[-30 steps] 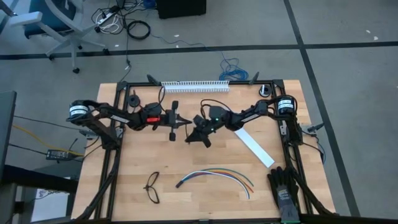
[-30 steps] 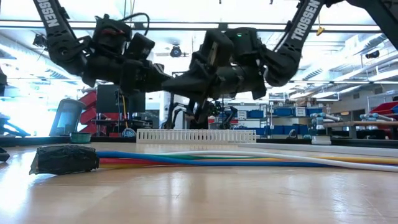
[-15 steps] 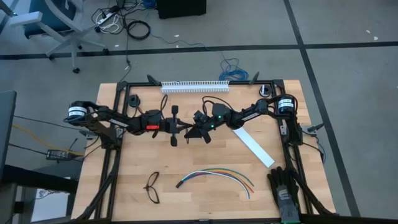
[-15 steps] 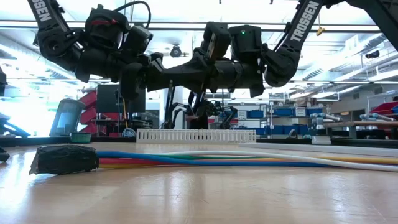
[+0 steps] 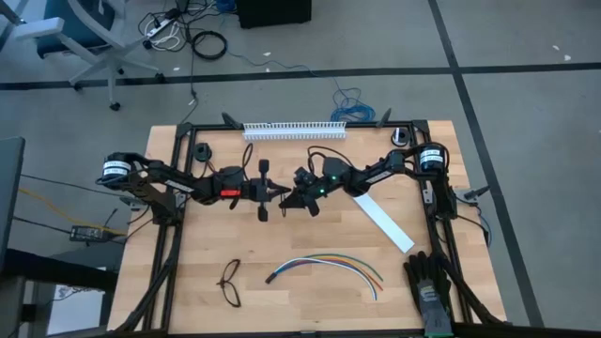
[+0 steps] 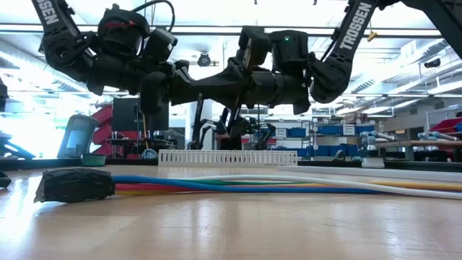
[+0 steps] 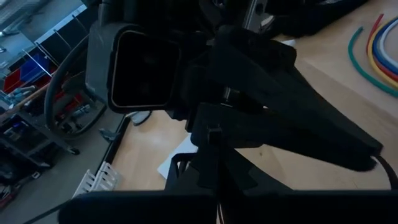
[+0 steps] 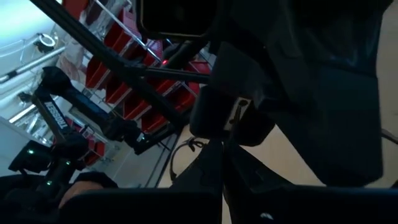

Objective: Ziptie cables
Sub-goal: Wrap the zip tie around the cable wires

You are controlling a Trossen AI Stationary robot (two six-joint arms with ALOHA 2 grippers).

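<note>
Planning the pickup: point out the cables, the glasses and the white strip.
cables (image 5: 329,262), high view, middle of the arc.
glasses (image 5: 231,284), high view, on the frame.
white strip (image 5: 383,222), high view, middle of its flat face.

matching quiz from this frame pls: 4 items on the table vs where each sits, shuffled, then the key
Items:
1. cables
2. glasses
3. white flat strip
4. white comb-like rail

Places, as the high view shows them:
A. along the table's far edge, centre
B. near edge, left of the wire bundle
C. right side, lying diagonally under the right arm
D. near edge, centre, curved in an arc

Pairs: 1-D, 2-B, 3-C, 4-A

Both claws, left and right, are shut and meet nose to nose above mid-table.
</note>
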